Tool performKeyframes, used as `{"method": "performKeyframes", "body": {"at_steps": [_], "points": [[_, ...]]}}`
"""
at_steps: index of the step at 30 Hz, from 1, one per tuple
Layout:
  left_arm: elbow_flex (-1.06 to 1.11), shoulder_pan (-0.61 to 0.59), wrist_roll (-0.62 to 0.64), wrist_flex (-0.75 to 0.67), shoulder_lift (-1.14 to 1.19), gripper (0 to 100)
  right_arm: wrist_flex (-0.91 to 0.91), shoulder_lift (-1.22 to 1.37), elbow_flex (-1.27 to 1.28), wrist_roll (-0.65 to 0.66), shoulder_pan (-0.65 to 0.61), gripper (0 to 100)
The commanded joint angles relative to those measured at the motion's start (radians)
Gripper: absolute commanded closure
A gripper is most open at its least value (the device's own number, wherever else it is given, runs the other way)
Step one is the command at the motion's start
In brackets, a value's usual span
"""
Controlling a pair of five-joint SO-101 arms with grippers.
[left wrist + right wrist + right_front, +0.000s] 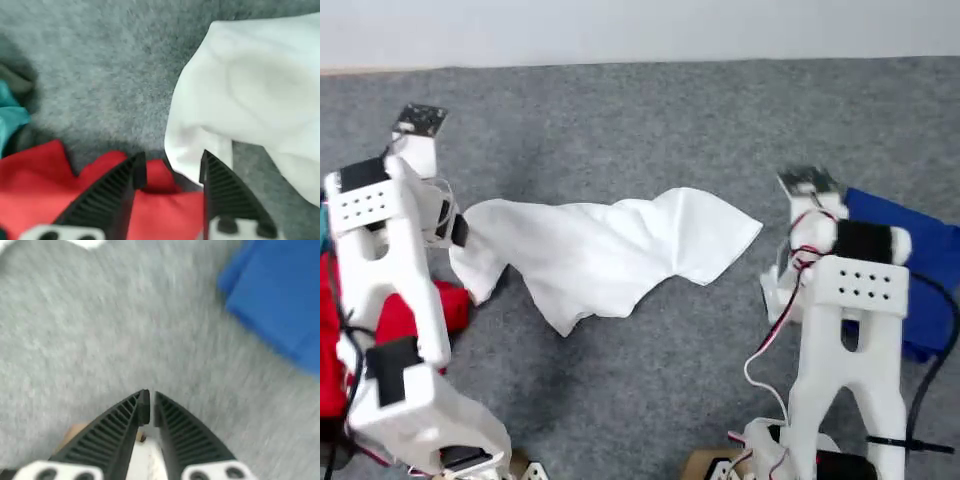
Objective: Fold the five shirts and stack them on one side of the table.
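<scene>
Sprawling crumpled across mid grey bench (pixel 620 110): white shirt (pixel 610 250). Blue shirt (pixel 920 260) at right edge, red shirt (pixel 395 320) near left. Left hand (pixel 172 157) open at white shirt's left edge. Right hand (pixel 150 395) closed, empty.

a grey cover (pixel 650 400), rough like felt or short carpet, lies over the whole table. along its far edge runs a pale band (pixel 640 30), plain and without marks (a wall or a board, i cannot tell which). a thin tan strip (pixel 355 70) sits between the two at the far left corner. at the near edge, a small brown piece (pixel 703 464) lies on the cover.
</scene>
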Motion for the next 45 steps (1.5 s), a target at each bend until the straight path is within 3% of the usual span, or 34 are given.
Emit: {"method": "performKeyframes", "body": {"at_steps": [1,7,14,26,35,45], "points": [[-0.048,0.049,-0.012,0.081,-0.186,82,-0.074,-0.022,-0.117,0.012,-0.084,84.0],[-0.047,0.153,-0.006,0.190,-0.382,82,-0.196,0.091,-0.123,0.018,-0.189,80.8],[0.012,0.172,0.012,0.212,-0.397,82,-0.265,0.438,-0.242,0.014,-0.214,80.5],[0.283,0.196,-0.008,0.018,-0.400,82,0.005,1.003,-0.842,0.061,-0.289,80.5],[0.323,0.196,-0.008,-0.011,-0.400,82,0.021,1.194,-1.192,0.008,-0.180,80.5],[0.325,0.201,-0.008,-0.011,-0.399,82,0.001,1.345,-1.301,0.006,-0.114,80.5]]}}
